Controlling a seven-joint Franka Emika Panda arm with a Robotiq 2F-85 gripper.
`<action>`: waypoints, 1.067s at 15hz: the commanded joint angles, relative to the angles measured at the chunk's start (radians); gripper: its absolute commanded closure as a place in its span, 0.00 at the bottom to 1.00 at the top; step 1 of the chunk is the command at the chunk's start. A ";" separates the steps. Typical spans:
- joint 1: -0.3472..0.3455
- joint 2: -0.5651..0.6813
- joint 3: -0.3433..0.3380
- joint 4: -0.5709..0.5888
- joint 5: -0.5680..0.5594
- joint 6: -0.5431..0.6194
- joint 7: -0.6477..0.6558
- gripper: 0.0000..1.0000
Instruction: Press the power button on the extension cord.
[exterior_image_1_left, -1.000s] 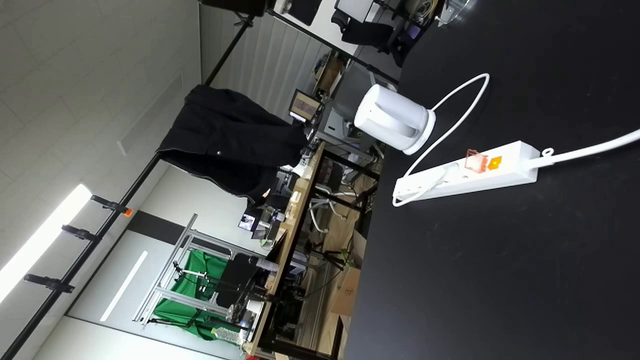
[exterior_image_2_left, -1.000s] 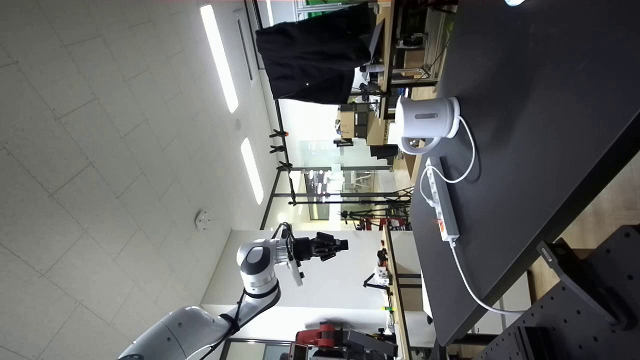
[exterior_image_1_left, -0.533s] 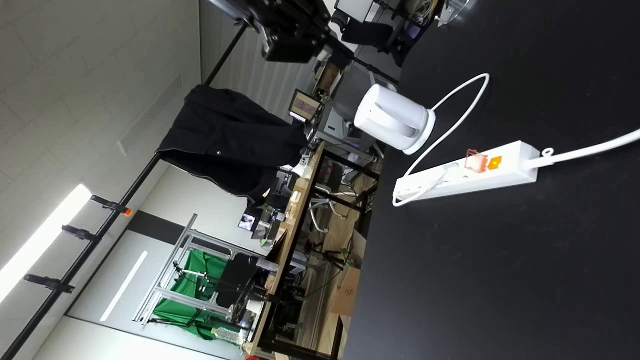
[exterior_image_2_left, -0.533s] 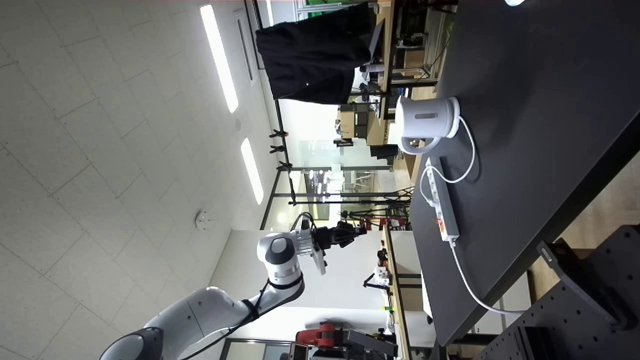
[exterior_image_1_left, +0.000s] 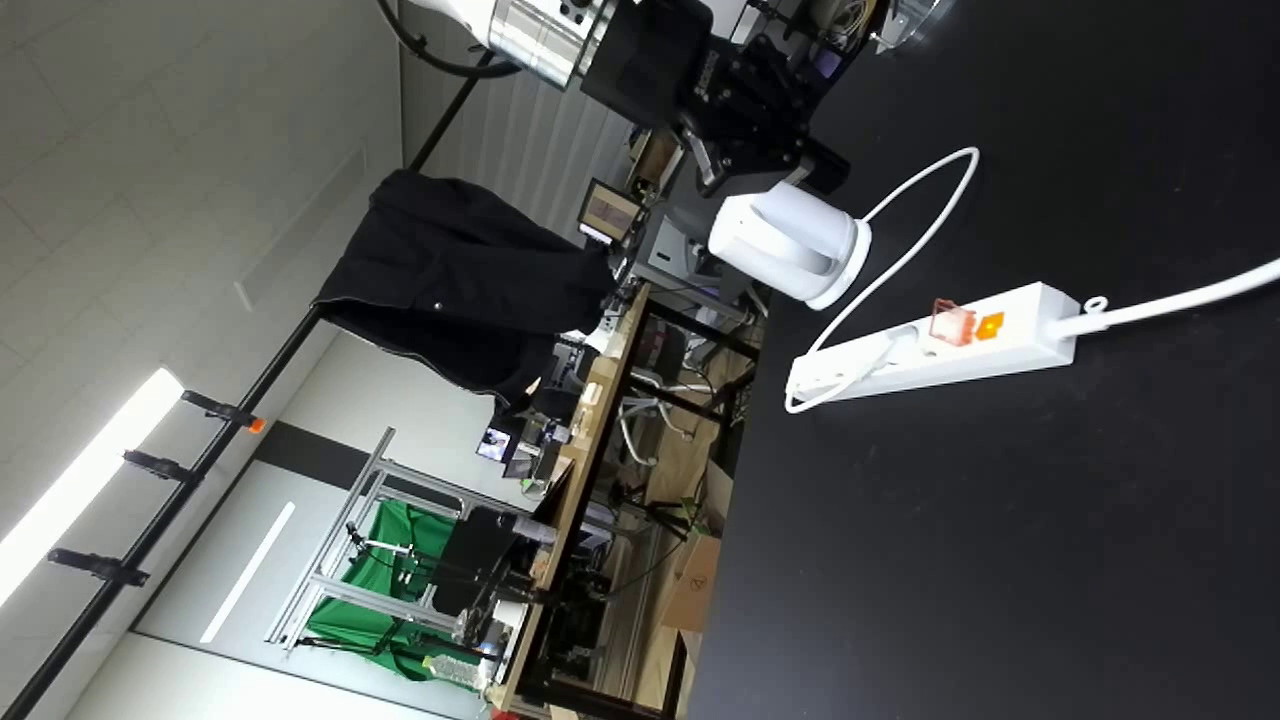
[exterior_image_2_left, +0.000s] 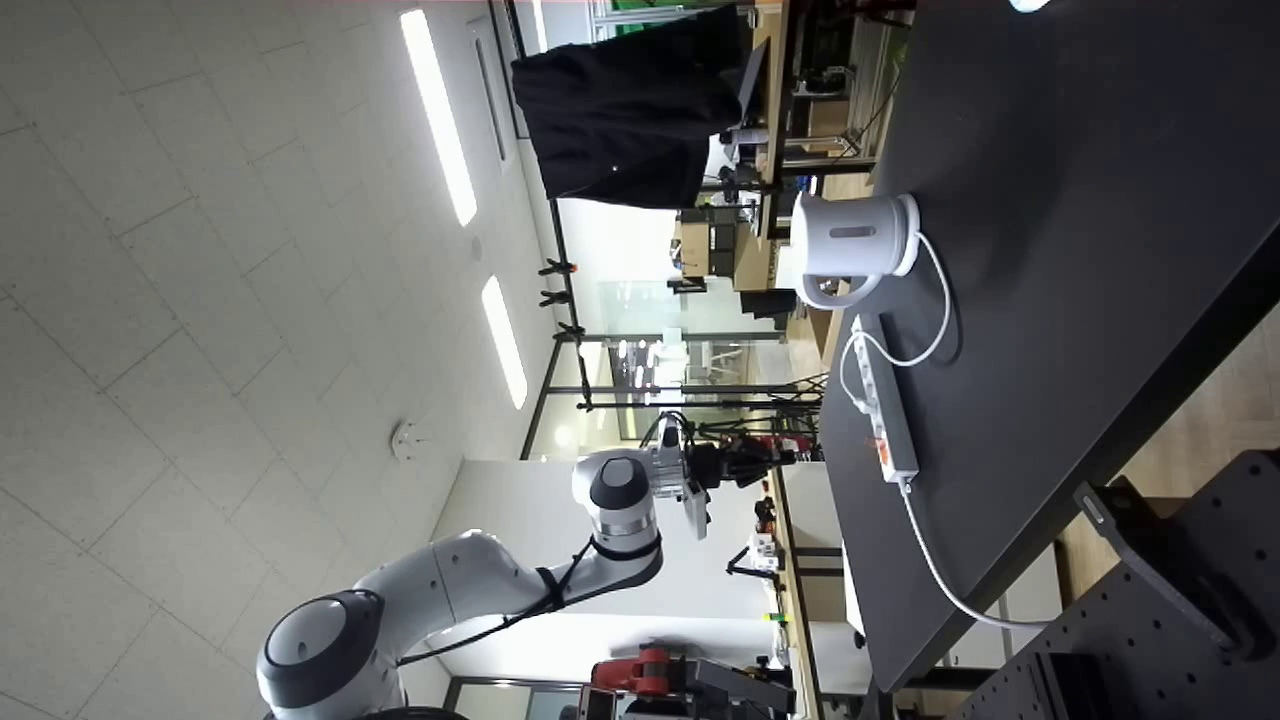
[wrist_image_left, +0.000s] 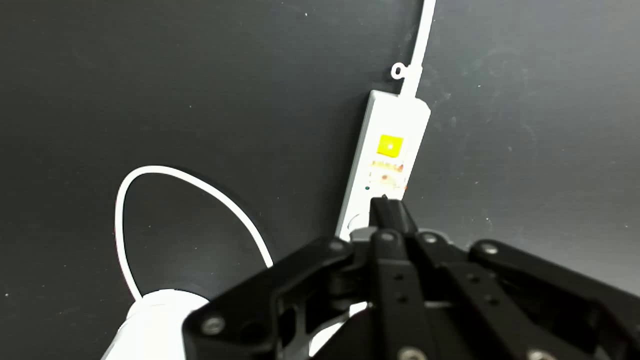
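Observation:
The extension cord, a long white power strip, lies on the black table, and it also shows in an exterior view and the wrist view. Its power button is a small orange switch near the cable end; it looks yellow in the wrist view. A clear reddish flap stands beside it. My gripper is shut and empty, high above the table. It also shows in an exterior view. In the wrist view the fingertips cover the strip's socket part; the button shows beyond them.
A white kettle stands near the strip's far end, also seen in the wrist view. Its looped white cable runs to a plug in the strip. The strip's thick cable runs over the table edge.
My arm has come into an exterior view from the top edge and moved down toward the table, the gripper approaching the kettle in that picture. The strip and kettle have not moved.

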 joint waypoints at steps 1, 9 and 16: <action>0.034 -0.008 -0.032 0.000 0.011 -0.001 -0.009 0.99; 0.035 -0.021 -0.032 0.000 0.010 -0.002 -0.008 0.99; 0.065 0.093 -0.071 0.054 -0.002 0.056 0.003 1.00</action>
